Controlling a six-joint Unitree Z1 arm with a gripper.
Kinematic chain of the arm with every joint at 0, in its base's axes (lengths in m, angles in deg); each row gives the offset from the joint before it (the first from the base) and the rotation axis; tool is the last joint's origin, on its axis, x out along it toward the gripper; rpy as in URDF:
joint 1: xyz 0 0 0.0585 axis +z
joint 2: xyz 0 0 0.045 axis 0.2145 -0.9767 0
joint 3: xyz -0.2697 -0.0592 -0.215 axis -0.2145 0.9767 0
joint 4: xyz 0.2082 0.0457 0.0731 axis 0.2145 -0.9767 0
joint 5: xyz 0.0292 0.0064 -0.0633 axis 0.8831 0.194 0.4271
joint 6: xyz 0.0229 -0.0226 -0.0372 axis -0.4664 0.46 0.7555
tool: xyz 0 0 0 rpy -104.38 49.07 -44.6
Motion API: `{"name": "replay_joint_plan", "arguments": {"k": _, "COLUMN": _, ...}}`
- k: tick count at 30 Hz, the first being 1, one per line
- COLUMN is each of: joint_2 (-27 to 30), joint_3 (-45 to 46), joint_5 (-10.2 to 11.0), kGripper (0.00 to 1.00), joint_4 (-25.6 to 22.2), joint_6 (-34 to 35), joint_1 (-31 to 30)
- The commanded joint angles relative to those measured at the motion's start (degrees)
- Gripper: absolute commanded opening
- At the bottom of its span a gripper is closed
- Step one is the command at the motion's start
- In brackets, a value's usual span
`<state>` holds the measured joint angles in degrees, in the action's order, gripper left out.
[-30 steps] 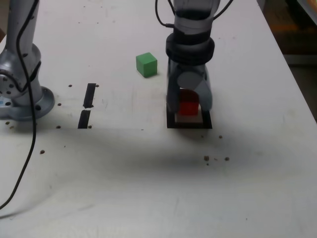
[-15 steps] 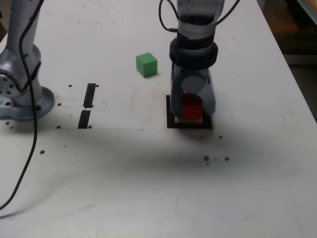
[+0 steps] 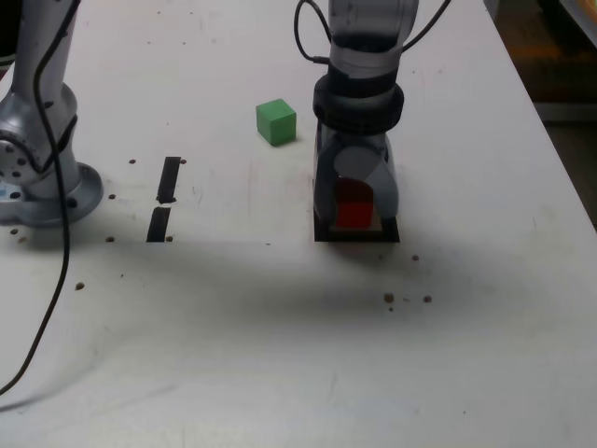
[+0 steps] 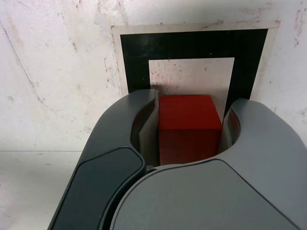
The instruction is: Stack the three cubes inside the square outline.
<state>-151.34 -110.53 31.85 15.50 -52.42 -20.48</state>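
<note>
Gripper point(image 4: 189, 127): closed around the red cube point(image 4: 190, 123), one jaw on each side face.
Red cube: inside the square outline point(image 4: 192, 45), over its white centre; whether it rests on the surface cannot be told.
Green cube point(image 3: 276, 121): well apart from the outline, on the table point(image 3: 280, 327).
Step in hand: placing; open only when the cube sits flat, then lift straight up.
Pointing: no long axis; the cube's faces lie parallel to the outline's sides.

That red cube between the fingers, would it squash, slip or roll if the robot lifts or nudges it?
The red cube probably stays stiff: its edges look straight and sharp between the fingers. It likely won't roll, having flat faces. It may be light, being small beside the gripper. How slippery it is, I cannot tell.
</note>
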Motion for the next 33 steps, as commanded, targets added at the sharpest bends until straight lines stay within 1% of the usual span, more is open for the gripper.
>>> {"name": "replay_joint_plan", "arguments": {"k": 1, "joint_2": 0.06, "joint_3": 0.32, "joint_5": -0.13, "kGripper": 0.28, "joint_4": -0.19, "joint_6": -0.03, "joint_1": -0.06}}
{"name": "replay_joint_plan", "arguments": {"k": 6, "joint_2": 0.09, "joint_3": 0.97, "joint_5": -0.11, "kGripper": 0.44, "joint_4": -0.30, "joint_6": -0.08, "joint_1": -0.04}}
{"name": "replay_joint_plan", "arguments": {"k": 13, "joint_2": 0.32, "joint_3": 1.40, "joint_5": 0.04, "kGripper": 0.60, "joint_4": -0.25, "joint_6": -0.51, "joint_1": -0.05}}
{"name": "replay_joint_plan", "arguments": {"k": 16, "joint_2": 0.41, "joint_3": 1.66, "joint_5": 0.43, "kGripper": 0.67, "joint_4": -0.16, "joint_6": -0.95, "joint_1": -0.05}}
{"name": "replay_joint_plan", "arguments": {"k": 21, "joint_2": 0.72, "joint_3": 2.13, "joint_5": 1.25, "kGripper": 0.73, "joint_4": 0.05, "joint_6": -1.35, "joint_1": 0.20}}
{"name": "replay_joint_plan", "arguments": {"k": 27, "joint_2": 1.23, "joint_3": 2.36, "joint_5": 1.59, "kGripper": 0.83, "joint_4": 0.31, "joint_6": -1.57, "joint_1": 0.46}}
{"name": "replay_joint_plan", "arguments": {"k": 33, "joint_2": 1.98, "joint_3": 2.41, "joint_5": 1.59, "kGripper": 0.85, "joint_4": -0.06, "joint_6": -1.55, "joint_1": 0.54}}
